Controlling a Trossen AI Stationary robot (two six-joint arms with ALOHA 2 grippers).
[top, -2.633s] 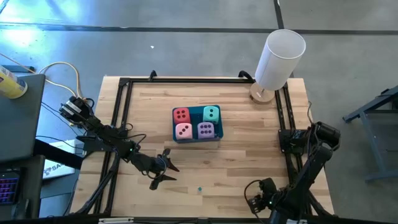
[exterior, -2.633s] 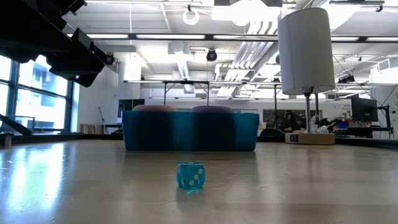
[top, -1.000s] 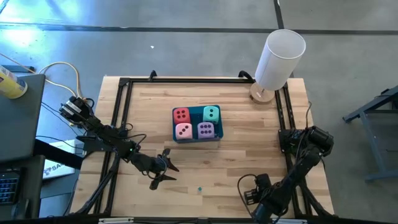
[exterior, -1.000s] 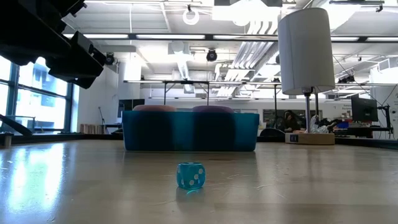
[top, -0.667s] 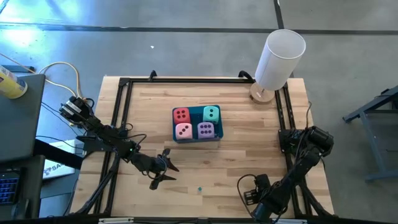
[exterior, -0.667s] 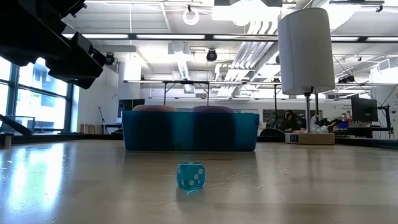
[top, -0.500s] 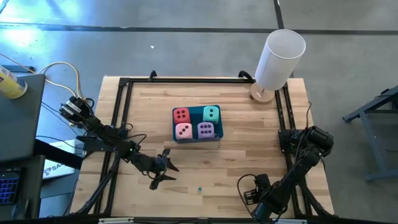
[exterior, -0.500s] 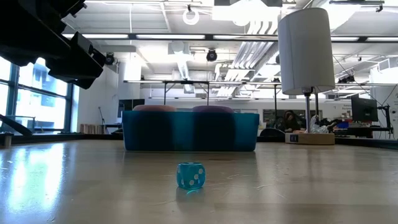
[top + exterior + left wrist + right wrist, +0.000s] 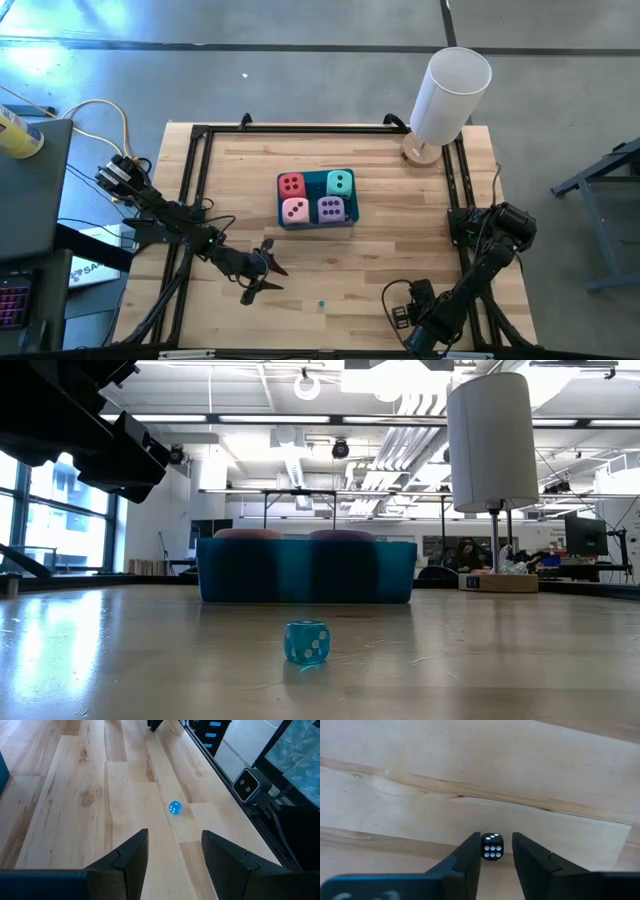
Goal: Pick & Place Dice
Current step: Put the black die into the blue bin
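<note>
Right end effector (image 9: 495, 851) is lowered to the table (image 9: 380, 260) near its front right corner. Its fingers (image 9: 465, 857) flank a small black die (image 9: 492, 846) with white dots; whether they pinch it cannot be told. Left end effector (image 9: 262, 272) hovers over the front left area of the table, fingers (image 9: 131, 857) spread and gripping nothing. A blue tray (image 9: 316, 225) at table centre holds four dice: red die (image 9: 291, 184), teal die (image 9: 340, 183), pink die (image 9: 295, 210), purple die (image 9: 332, 209). A tiny translucent blue die (image 9: 306, 642) lies alone on the table near the front edge, well apart from the tray. A white cylinder (image 9: 450, 92) stands at the rear right corner.
</note>
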